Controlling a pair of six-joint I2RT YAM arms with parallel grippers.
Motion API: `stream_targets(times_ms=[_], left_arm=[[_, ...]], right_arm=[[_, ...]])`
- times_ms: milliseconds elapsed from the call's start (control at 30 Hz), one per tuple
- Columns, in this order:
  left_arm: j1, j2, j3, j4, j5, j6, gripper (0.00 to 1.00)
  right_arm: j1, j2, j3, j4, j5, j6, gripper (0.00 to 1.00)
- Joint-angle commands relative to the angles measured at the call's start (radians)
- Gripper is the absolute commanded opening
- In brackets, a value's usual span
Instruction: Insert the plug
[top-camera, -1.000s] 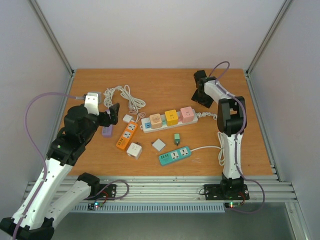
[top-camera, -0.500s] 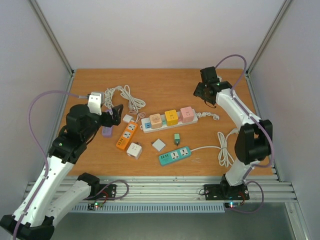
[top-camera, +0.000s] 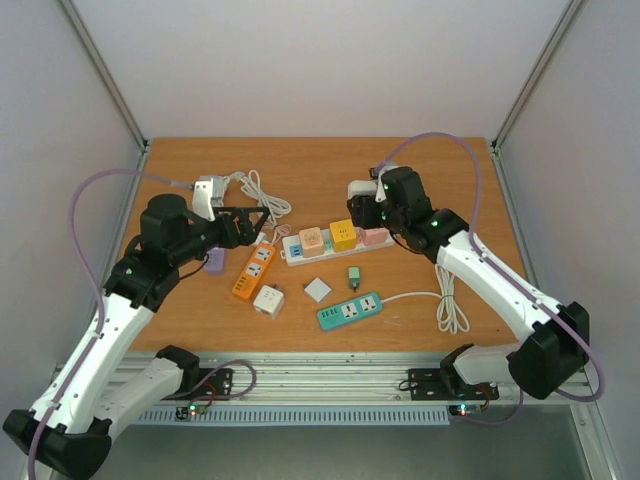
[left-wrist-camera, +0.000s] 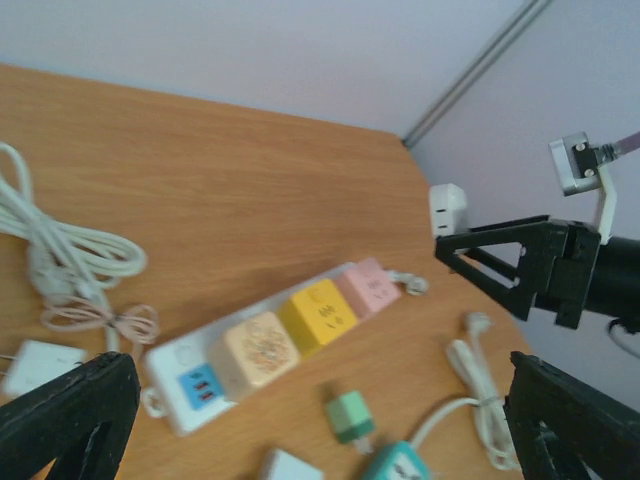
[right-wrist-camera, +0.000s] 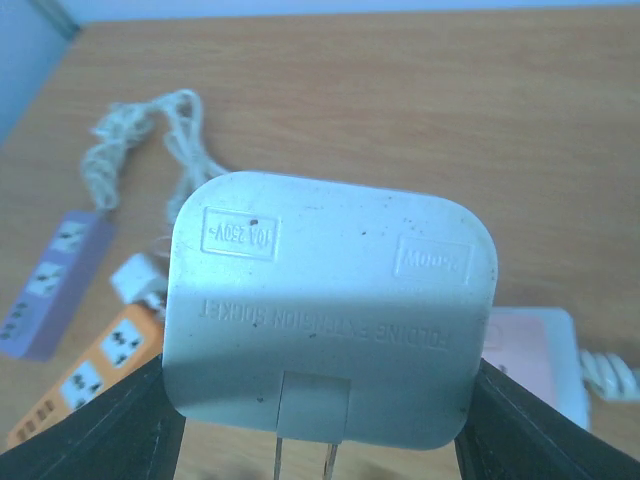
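My right gripper (top-camera: 366, 194) is shut on a white two-pin plug adapter (right-wrist-camera: 330, 305), its pins pointing down. It hangs in the air above the pink end of the white power strip (top-camera: 335, 240), which carries peach, yellow and pink cubes. The adapter (left-wrist-camera: 447, 208) and the right gripper also show in the left wrist view. My left gripper (top-camera: 256, 217) is wide open and empty, hovering left of the strip over the orange strip (top-camera: 254, 270). Its fingers (left-wrist-camera: 70, 415) frame the white strip (left-wrist-camera: 285, 335).
A teal strip (top-camera: 350, 310), a small green plug (top-camera: 353, 274), two white cubes (top-camera: 268, 300), a purple strip (top-camera: 214, 262), a small white charger (top-camera: 256, 238) and coiled white cables (top-camera: 245, 190) lie around. The teal strip's cord (top-camera: 450, 300) lies at the right.
My right arm has swung from the far right of the table leftwards to above the white strip's pink end. My left gripper has moved right, towards the strip.
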Motion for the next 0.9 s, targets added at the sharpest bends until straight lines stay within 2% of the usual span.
stream_targets(times_ms=[0,100,167,233,500,600,767,867], left_arm=[[-0.001,0.023,-0.004,0.12,0.167,-0.19,0.99],[-0.001,0.072,0.004,0.145,0.263,-0.29,1.0],[-0.001,0.131,0.038,0.137,0.354,-0.324,0.97],[-0.001,0.179,0.062,0.118,0.409,-0.336,0.95],[-0.001,0.255,0.061,0.063,0.46,-0.319,0.86],[-0.001,0.273,0.065,0.041,0.481,-0.303,0.77],[-0.001,0.294,0.063,-0.01,0.545,-0.271,0.55],[-0.001,0.308,0.064,-0.055,0.565,-0.244,0.48]], right_arm=[[0.036,-0.055,-0.056,0.17,-0.203,-0.132,0.68],[0.055,-0.034,-0.034,0.196,-0.393,-0.131,0.68],[0.096,-0.015,-0.004,0.196,-0.439,-0.149,0.68],[0.139,-0.001,0.02,0.189,-0.452,-0.176,0.68],[0.263,0.065,0.083,0.115,-0.41,-0.302,0.69],[0.288,0.086,0.105,0.083,-0.384,-0.333,0.69],[0.296,0.095,0.11,0.07,-0.399,-0.365,0.69],[0.303,0.098,0.112,0.059,-0.405,-0.395,0.69]])
